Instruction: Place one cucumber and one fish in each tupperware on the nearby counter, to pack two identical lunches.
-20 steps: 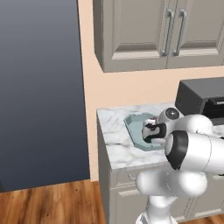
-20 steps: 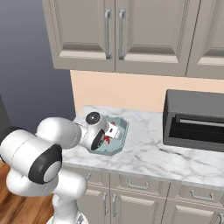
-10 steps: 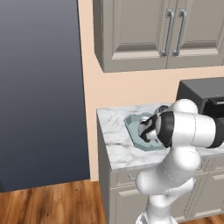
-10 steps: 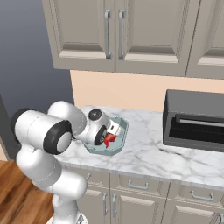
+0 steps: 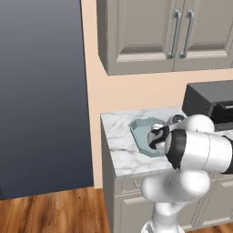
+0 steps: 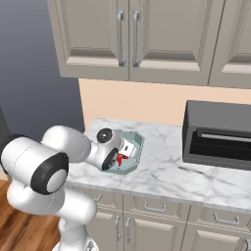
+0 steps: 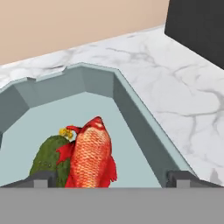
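The red-orange fish [image 7: 91,157] lies inside the pale blue-teal octagonal tupperware [image 7: 144,127], pressed against a dark-green cucumber [image 7: 48,159] on its left. My gripper [image 7: 111,179] hangs just over them, open, its fingertips [image 7: 43,178] spread wider than the fish and touching nothing. From the right base view the gripper [image 6: 122,152] sits over the tupperware [image 6: 135,142] with the fish [image 6: 120,159] showing red below it. In the left base view the gripper [image 5: 154,136] dips into the same tupperware [image 5: 141,129], which stands on the counter [image 5: 120,150].
A dark toaster oven [image 6: 218,135] stands on the marbled counter [image 6: 162,171] to the right of the container. Beige wall cabinets [image 6: 127,39] hang overhead. A tall dark panel [image 5: 41,91] rises left of the counter's end.
The jaws have spread from nearly shut to wide open, letting the red fish go into the teal container. The arm's elbow has shifted only slightly.
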### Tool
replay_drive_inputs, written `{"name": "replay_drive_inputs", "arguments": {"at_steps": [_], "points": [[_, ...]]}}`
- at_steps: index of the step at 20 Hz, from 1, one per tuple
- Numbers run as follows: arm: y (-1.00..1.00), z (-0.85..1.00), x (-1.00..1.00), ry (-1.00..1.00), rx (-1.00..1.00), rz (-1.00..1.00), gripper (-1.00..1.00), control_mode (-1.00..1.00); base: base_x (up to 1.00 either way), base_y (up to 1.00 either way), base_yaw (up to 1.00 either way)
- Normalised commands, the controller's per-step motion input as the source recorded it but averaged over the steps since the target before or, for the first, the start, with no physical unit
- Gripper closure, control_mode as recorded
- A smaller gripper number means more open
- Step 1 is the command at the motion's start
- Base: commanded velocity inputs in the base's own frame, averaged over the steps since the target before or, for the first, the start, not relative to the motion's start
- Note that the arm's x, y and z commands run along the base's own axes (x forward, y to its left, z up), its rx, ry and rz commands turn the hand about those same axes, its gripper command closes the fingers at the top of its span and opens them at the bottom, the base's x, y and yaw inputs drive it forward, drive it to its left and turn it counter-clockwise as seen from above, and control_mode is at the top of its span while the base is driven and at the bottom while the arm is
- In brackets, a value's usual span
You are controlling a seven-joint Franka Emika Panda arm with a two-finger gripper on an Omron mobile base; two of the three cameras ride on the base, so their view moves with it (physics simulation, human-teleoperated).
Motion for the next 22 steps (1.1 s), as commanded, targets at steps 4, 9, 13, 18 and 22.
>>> {"name": "replay_drive_inputs", "arguments": {"at_steps": [4,9,13,18,22], "points": [[-0.13,1.0,-0.52,0.05,-0.05,0.0,-1.0,-1.0,0.0,0.0,0.0],[0.01,0.99,-0.99,0.0,-0.05,0.02,-1.0,-1.0,0.0,0.0,0.0],[0.16,1.0,-1.0,0.07,0.0,0.11,-1.0,-1.0,0.0,0.0,0.0],[0.48,1.0,-0.79,0.01,0.06,0.22,-1.0,-1.0,0.0,0.0,0.0],[0.28,0.87,-0.57,0.0,0.08,0.23,-1.0,-1.0,0.0,0.0,0.0]]}}
